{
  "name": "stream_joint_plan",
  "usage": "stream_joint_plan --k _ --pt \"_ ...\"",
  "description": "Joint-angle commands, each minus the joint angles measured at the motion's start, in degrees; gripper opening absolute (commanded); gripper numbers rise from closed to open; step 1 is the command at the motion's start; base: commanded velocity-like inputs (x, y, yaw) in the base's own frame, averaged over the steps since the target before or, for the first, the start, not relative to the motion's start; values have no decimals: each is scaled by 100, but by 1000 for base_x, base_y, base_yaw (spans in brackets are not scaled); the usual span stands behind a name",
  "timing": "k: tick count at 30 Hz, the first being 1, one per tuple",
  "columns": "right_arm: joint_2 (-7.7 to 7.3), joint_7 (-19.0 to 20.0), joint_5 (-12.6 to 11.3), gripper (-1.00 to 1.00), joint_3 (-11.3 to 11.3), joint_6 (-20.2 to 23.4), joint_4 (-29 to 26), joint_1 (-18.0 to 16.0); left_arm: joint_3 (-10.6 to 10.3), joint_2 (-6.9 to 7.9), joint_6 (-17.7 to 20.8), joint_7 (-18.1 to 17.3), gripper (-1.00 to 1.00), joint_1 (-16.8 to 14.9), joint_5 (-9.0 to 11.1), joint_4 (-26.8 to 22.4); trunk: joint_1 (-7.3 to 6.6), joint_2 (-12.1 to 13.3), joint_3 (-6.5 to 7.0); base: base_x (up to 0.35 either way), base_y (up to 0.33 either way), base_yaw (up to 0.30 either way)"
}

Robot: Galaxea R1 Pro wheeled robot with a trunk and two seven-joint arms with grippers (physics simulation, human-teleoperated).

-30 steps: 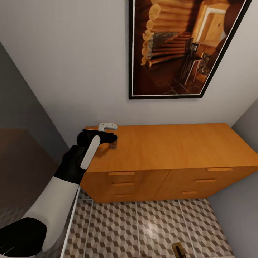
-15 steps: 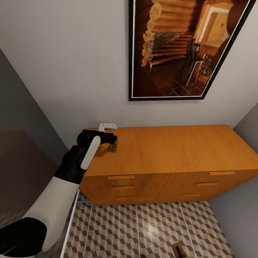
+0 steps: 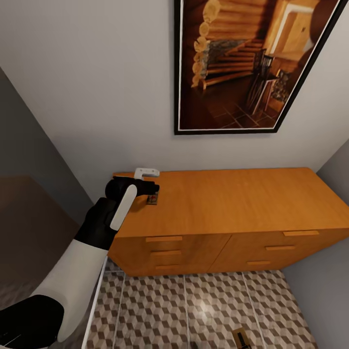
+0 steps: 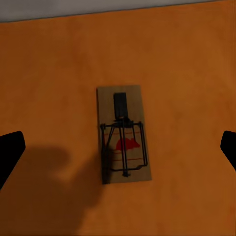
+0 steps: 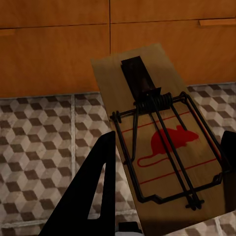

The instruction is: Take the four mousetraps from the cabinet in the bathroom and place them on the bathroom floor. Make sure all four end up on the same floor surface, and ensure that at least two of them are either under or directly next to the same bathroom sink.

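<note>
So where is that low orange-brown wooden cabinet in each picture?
Head view: the cabinet stands against the wall, under a framed picture.
Left wrist view: its top lies beneath a small brown wooden mousetrap.
Right wrist view: its drawer fronts show behind the second mousetrap, held.
Shared: cube-patterned floor tiles, head and right wrist.

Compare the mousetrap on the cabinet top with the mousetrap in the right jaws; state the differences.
The mousetrap on the cabinet lies flat on the orange wood of the cabinet; the mousetrap in the right gripper is off the ground above the tiled floor, in front of the drawers. The first lies free between the open jaws of the left gripper; the second sits between the right jaws. Both are brown boards with dark wire and a red mouse print.
</note>
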Motion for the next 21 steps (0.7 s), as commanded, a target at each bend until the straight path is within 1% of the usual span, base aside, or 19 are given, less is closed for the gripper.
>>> stream_joint_plan --k 1,3,6,9,14,21 --pt "1 -46 -17 -100 50 -13 3 -3 -10 0 16 58 100 -5 60 -2 3 -10 -14 0 0 0" --pt "1 -46 -18 -100 51 -13 3 -3 -59 -5 16 58 100 -4 60 6 3 -10 -25 0 0 0" --pt "1 -46 -16 -100 52 -13 3 -3 -248 -9 16 58 100 -3 60 29 3 -10 -40 0 0 0" --pt "1 -46 -18 -100 52 -13 3 -3 -355 -10 16 58 100 -3 60 25 3 -10 -56 0 0 0" --pt "1 -46 -19 -100 52 -13 3 -3 -399 -10 16 58 100 -3 60 30 3 -10 -71 0 0 0" --pt "1 -46 -19 -100 52 -13 3 -3 -407 -4 16 58 100 -3 60 50 3 -10 -74 0 0 0"
